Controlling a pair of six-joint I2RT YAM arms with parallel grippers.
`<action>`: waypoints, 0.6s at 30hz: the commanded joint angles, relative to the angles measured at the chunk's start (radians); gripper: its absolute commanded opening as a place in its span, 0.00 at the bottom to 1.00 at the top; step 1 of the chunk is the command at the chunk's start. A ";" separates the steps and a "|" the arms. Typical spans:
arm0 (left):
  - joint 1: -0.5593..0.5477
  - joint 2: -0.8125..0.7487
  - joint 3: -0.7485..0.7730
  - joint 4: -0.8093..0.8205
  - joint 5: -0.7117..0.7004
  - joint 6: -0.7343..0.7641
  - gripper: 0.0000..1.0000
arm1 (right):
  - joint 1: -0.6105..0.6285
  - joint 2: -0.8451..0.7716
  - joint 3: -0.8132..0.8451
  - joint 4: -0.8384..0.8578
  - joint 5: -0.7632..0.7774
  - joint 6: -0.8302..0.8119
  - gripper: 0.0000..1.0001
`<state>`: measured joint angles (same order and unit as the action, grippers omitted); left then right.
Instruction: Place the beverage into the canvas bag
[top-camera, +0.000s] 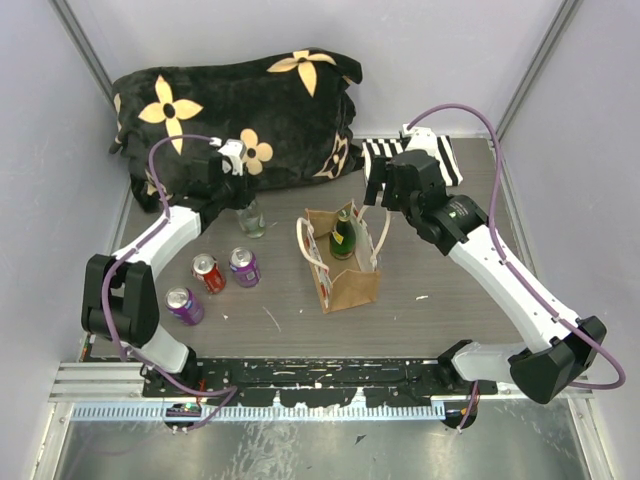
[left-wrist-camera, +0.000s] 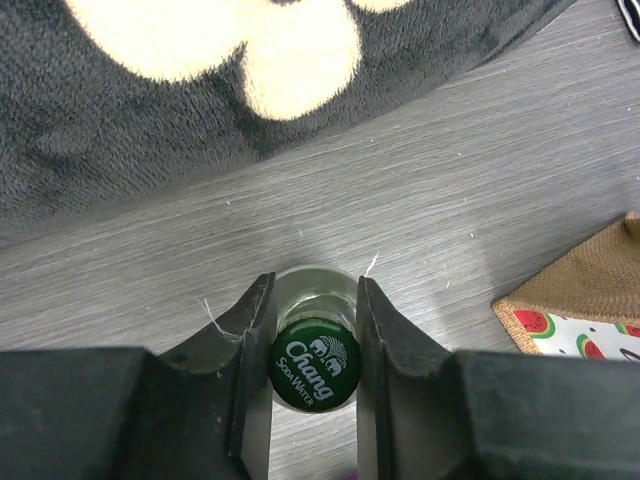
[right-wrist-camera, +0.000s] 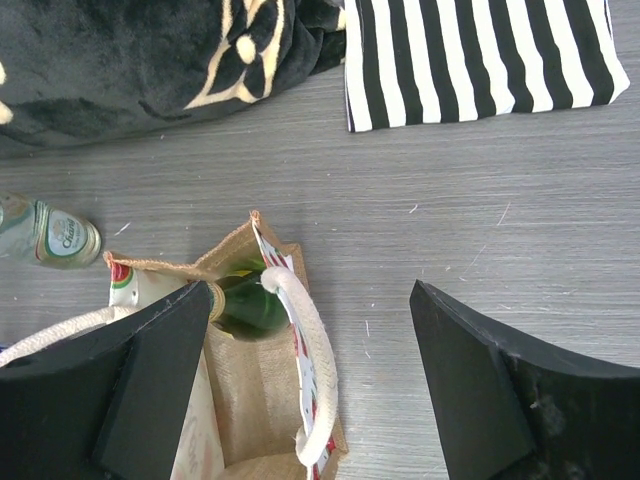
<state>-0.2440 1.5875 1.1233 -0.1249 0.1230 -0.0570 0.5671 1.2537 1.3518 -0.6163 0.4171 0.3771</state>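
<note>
The left gripper (left-wrist-camera: 314, 290) is positioned over the soda water bottle (left-wrist-camera: 315, 365), a clear glass bottle with a green "Chang Soda Water" cap. One finger (left-wrist-camera: 245, 350) presses against each side of the cap, so the pincer is clamped on the bottle top. In the top view, this bottle (top-camera: 250, 218) stands upright on the grey wood-grain table (top-camera: 450, 270), just in front of the black plush item with yellow flowers (top-camera: 240, 110) and to the left of the canvas bag (top-camera: 345, 280), apart from it. The bottle is outside the bag. The canvas bag stands near the middle of the table with its mouth open; a watermelon-print lining (left-wrist-camera: 560, 335) shows at its edge in the left wrist view. A green bottle (top-camera: 344, 235) stands inside the bag. The right gripper (right-wrist-camera: 313, 295) is located above the bag's far right side with its fingers (right-wrist-camera: 490, 390) set wide apart and clamped on nothing. In the right wrist view, one cream rope handle (right-wrist-camera: 305, 370) lies between the two fingers; whether either finger touches the bag cannot be determined. A black-and-white striped cloth (top-camera: 415, 160) lies flat behind the right gripper. A red can (top-camera: 208, 273) and two purple cans (top-camera: 244, 267) stand near the left arm, to the left of the bag.
</note>
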 joint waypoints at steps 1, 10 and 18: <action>-0.009 -0.014 -0.036 -0.017 -0.043 0.003 0.00 | -0.004 -0.021 -0.004 0.032 -0.006 0.022 0.87; -0.022 -0.104 0.096 -0.094 -0.059 0.058 0.00 | -0.007 -0.022 -0.018 0.045 -0.011 0.026 0.87; -0.055 -0.125 0.242 -0.168 -0.036 0.064 0.00 | -0.007 -0.026 -0.036 0.055 -0.024 0.042 0.87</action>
<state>-0.2798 1.5452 1.2396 -0.3485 0.0685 -0.0010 0.5640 1.2537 1.3220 -0.6109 0.3969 0.3985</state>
